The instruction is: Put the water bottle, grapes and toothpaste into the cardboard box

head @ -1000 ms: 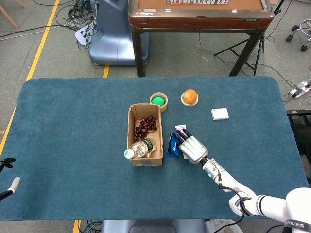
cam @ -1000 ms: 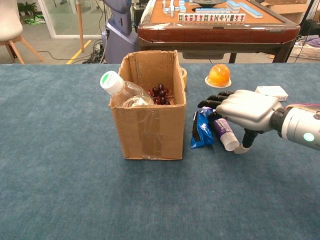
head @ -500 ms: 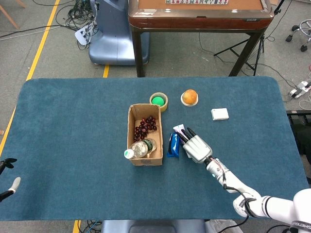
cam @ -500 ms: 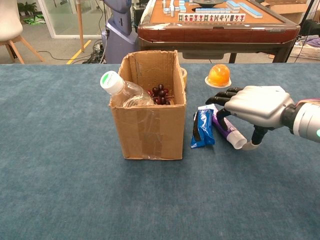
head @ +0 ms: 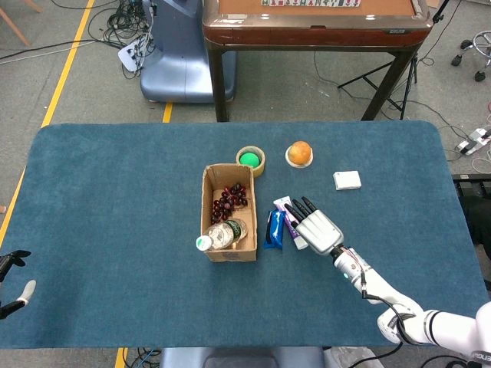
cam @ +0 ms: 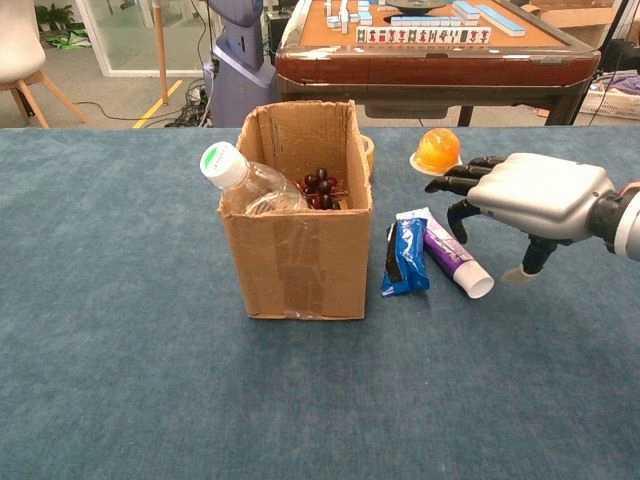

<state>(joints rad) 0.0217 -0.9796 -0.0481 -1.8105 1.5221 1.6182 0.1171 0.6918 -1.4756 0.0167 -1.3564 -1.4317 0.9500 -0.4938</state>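
Right hand (cam: 535,195) lifted off toothpaste (cam: 447,254), fingers spread, empty, left hand (head: 11,276) unclear

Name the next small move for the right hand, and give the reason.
Probably lower the right hand onto the toothpaste and grip it. The water bottle and grapes already sit in the cardboard box; the toothpaste lies on the table, and the hand hovers open beside it.

Beyond my blue-carpeted table (head: 115,192), a wooden mahjong table (head: 314,23) stands at upper centre on grey floor (head: 69,69) crossed by a yellow line (head: 67,69) and cables (head: 115,23).
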